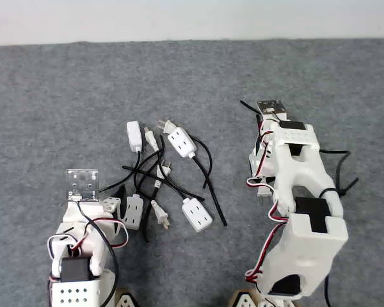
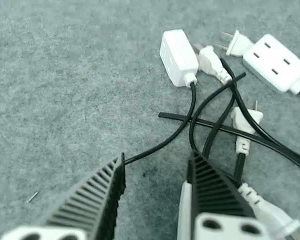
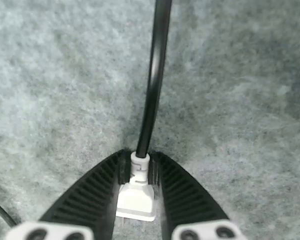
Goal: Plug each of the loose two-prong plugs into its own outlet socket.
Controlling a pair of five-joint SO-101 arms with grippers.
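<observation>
Plugs and socket blocks lie tangled in black cords on the grey felt table, between the two arms. One white plug sits apart from that heap. The right pincer is closed on it, ribbed fingers pressing both its sides, and its cord runs off across the felt. Its prongs show faintly, pointing away from the cord.

The left pincer is part open with nothing in it, low at the near edge of the heap, where two cords pass through the gap. Beyond it lie a plain white block, a small plug just beside its end, a pronged plug and a socket strip next to that. A middle plug rests among crossing cords, and a near plug lies close by one finger. A second socket block lies nearer the right arm, and a third socket block just beside the left arm.
</observation>
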